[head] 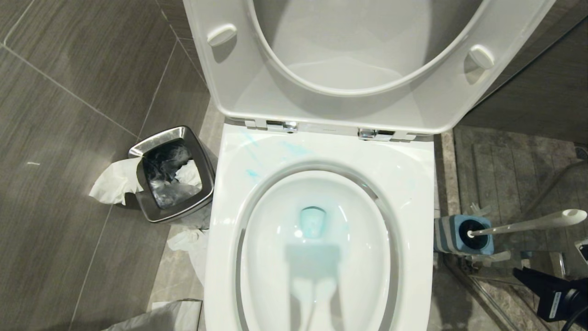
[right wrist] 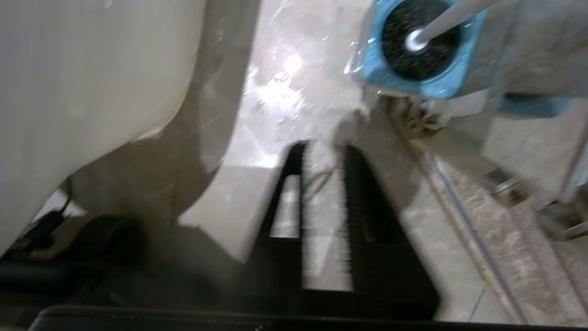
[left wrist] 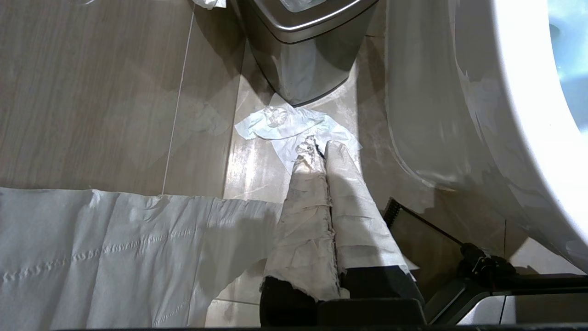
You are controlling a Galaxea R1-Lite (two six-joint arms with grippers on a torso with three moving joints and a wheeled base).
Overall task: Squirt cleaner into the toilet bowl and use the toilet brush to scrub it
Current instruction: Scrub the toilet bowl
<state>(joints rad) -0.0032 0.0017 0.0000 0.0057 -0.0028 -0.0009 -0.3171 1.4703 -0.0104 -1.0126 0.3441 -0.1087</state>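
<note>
The toilet bowl (head: pixel 415 184) is white, with its seat and lid raised. Cleaner shows as turquoise streaks (head: pixel 294 148) on the back rim and as tinted water (head: pixel 313 221) in the basin. The toilet brush (head: pixel 528 225) stands in its blue-topped holder (head: pixel 452 239) on the floor right of the bowl, its handle leaning out to the right. My right gripper (right wrist: pixel 324 149) hangs low near the floor, short of the holder (right wrist: pixel 436 82), open with only floor between its black fingers. The brush's black head (right wrist: pixel 434 48) sits in the holder. My left gripper (left wrist: pixel 318 147), paper-wrapped, is shut and points at the floor left of the bowl.
A steel waste bin (head: pixel 202 184) with a dark liner stands left of the toilet, with crumpled tissues (head: pixel 112 184) around it. A tissue (left wrist: pixel 285 126) and a large paper sheet (left wrist: pixel 115 253) lie on the floor by the left gripper. A glass panel's rail (right wrist: pixel 473 230) runs right of the holder.
</note>
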